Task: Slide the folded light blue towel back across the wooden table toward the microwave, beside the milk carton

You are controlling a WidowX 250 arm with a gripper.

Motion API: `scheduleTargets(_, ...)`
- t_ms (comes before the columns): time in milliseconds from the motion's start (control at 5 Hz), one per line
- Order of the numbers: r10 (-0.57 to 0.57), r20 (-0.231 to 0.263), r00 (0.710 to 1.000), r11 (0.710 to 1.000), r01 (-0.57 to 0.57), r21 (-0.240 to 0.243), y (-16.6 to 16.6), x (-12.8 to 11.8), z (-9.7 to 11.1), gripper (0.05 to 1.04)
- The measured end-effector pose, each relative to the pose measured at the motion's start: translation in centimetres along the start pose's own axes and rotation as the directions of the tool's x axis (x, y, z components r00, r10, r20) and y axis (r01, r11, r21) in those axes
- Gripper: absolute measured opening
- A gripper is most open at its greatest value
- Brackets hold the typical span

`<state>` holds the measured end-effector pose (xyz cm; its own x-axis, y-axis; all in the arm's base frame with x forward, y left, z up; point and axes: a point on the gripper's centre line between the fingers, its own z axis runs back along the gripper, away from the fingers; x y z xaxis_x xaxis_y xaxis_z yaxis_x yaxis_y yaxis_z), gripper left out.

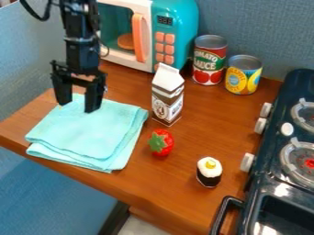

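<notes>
Here's the black arm [81,46], coming in from the upper left of the view, and at its lower end hangs the gripper [78,97], right over the far part of the cloth [89,133]. The jaws stand wide apart, nothing clenched in them, with pale turquoise fabric in view between the two sides. Whether the tips touch it, I cannot tell.

And the cloth itself: it lies flat on the left part of the wooden table [184,183], folded over in layers, the lower layers peeking out along the near edge.

Just beside its right edge, there's the carton [167,98], brown and white, upright with a peaked white top. Nearer the camera sits the strawberry [160,143], bright red, its green leaves facing out to the left. Farther right and nearer again, here's the sushi roll, white on top with a dab of yellow, dark around the base.

Up at the back, against the blue-grey wall [257,27], the toy microwave [176,30] shows off teal and white, with orange buttons and an orange handle. To its right, two cans side by side: the red can [208,62], the taller one, then the yellow can [243,75]. And along the right edge, the dark stove [279,181], with round burners, white knobs and a black handle at its near end.
</notes>
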<state>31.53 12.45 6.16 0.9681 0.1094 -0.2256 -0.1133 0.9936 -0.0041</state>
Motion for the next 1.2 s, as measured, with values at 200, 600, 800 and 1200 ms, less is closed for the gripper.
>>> scheduleTargets(200, 0.005, -0.065, 0.998, 1.0, -0.006, -0.01, -0.4, 0.3, -1.7, 1.004)
scheduleTargets(600, 0.008, -0.203, 0.979, 0.999, -0.018, -0.044, -0.5, 0.6, -3.5, 1.004)
scheduleTargets(800, 0.035, -0.2, 0.979, 0.999, -0.041, -0.022, -0.1, 1.8, -3.6, 1.004)
scheduleTargets(1200, 0.073, -0.101, 0.992, 0.997, -0.071, 0.023, 1.2, 6.0, -2.6, 1.004)
